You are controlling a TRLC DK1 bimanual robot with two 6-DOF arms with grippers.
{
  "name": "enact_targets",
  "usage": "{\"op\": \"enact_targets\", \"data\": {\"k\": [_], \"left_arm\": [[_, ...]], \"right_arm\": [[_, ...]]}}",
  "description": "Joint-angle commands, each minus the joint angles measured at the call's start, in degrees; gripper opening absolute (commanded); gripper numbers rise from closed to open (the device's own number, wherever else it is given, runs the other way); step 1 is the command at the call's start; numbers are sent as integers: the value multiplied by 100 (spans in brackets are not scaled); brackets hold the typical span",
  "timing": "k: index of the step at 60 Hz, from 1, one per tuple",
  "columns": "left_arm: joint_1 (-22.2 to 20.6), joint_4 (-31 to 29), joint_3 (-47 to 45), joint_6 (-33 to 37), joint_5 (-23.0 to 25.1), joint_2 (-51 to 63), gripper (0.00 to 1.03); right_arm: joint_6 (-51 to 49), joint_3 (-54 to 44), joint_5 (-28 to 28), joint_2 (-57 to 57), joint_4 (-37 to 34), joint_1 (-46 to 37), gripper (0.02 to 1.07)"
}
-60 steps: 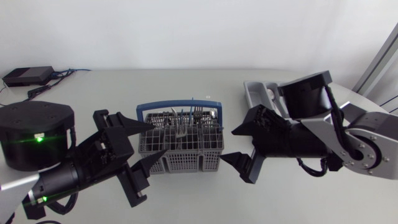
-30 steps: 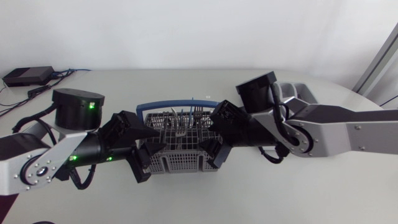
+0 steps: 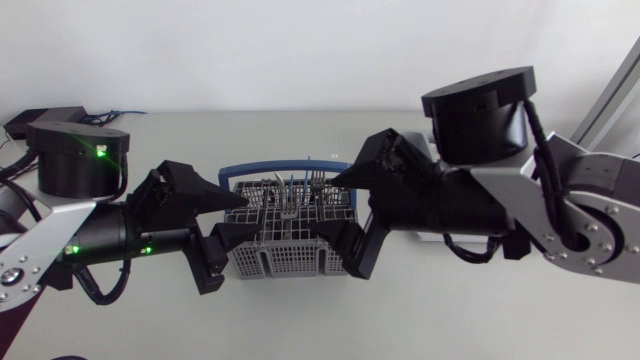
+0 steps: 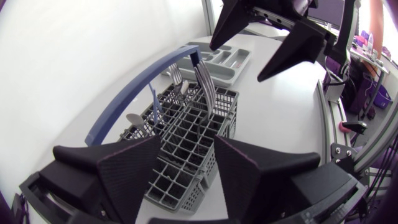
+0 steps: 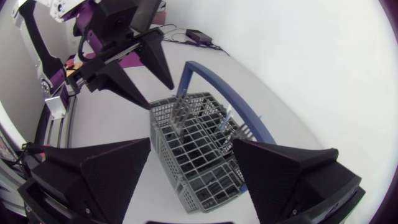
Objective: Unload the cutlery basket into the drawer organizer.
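Note:
The grey wire cutlery basket (image 3: 290, 250) with a blue handle (image 3: 285, 167) stands mid-table, with forks and spoons (image 3: 295, 190) upright in it. My left gripper (image 3: 238, 218) is open, its fingers astride the basket's left end. My right gripper (image 3: 345, 222) is open astride the right end. In the left wrist view the basket (image 4: 186, 140) lies between my fingers (image 4: 127, 171), and the grey drawer organizer (image 4: 224, 59) lies beyond it. In the right wrist view the basket (image 5: 199, 140) lies just ahead, between the spread fingers (image 5: 102, 174). In the head view my right arm hides the organizer.
A black box (image 3: 45, 120) with cables sits at the table's back left corner. My two arms come in over the table on either side of the basket. Bare tabletop lies in front of the basket.
Both grippers have come in from the sides to the basket's two ends. In the last half second both arms' upper links swung outward while the grippers stayed at the basket.

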Motion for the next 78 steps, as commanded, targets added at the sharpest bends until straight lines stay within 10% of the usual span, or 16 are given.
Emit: {"op": "enact_targets", "data": {"k": [1, 39, 78], "left_arm": [[-3, -48, -113, 220, 57, -78, 86], [568, 409, -350, 1239, 918, 1038, 89], [454, 664, -192, 1257, 953, 1443, 89]], "right_arm": [[-300, -166, -57, 169, -26, 250, 102], [-1012, 1091, -1278, 1716, -650, 4, 100], [-1223, 1443, -1533, 1866, -817, -172, 33]]}}
